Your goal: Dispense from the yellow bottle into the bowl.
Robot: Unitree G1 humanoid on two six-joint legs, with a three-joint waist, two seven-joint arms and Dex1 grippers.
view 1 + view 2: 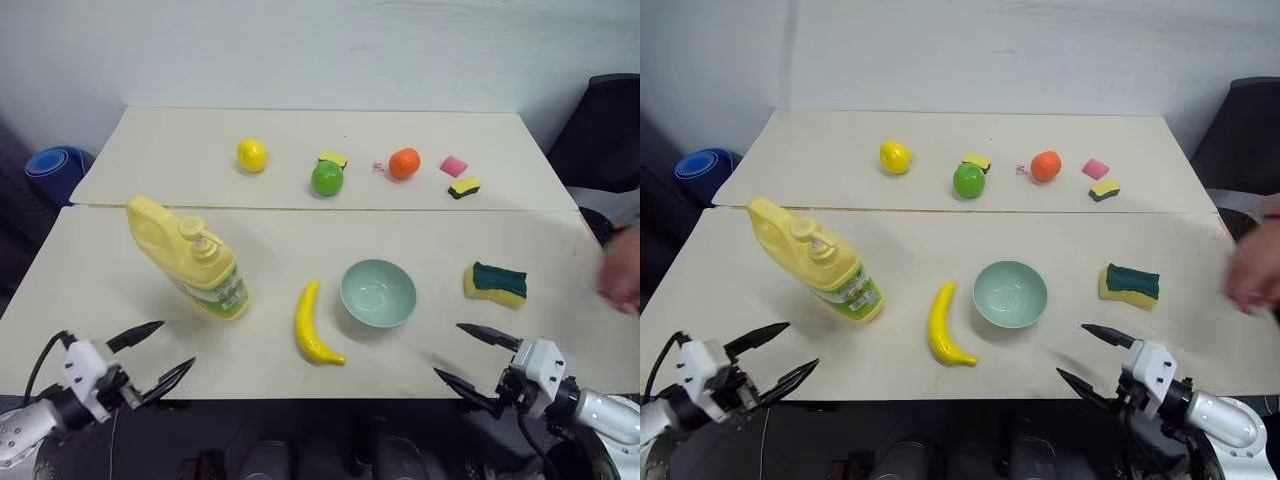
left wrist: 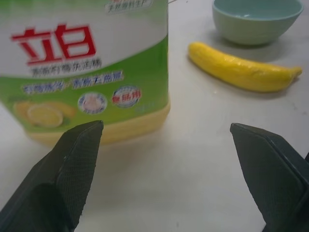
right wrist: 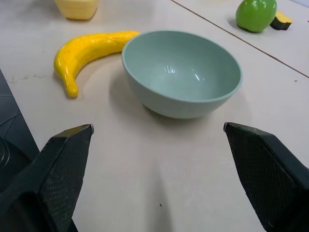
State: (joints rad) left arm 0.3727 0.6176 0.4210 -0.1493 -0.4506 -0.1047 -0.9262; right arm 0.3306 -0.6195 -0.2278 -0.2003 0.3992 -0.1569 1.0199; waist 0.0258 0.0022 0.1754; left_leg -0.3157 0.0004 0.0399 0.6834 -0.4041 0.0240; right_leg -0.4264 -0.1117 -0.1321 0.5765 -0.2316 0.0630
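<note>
The yellow bottle [image 1: 188,256] with a handle, pump cap and green-and-white label stands upright on the left of the near table; its label [image 2: 87,67] looms close in the left wrist view. The pale mint-green bowl [image 1: 378,292] sits empty at the table's middle, right of a banana [image 1: 313,325]. My left gripper [image 1: 160,356] hovers open at the front edge, below and left of the bottle. My right gripper [image 1: 477,358] is open too, near the front edge, right of the bowl [image 3: 181,72]. Neither holds anything.
A yellow-and-green sponge [image 1: 496,283] lies right of the bowl. On the far table sit a lemon [image 1: 252,155], a green apple [image 1: 327,178], an orange [image 1: 404,163], a pink piece [image 1: 454,165] and a small sponge [image 1: 464,187]. A person's hand [image 1: 622,270] shows at the right edge.
</note>
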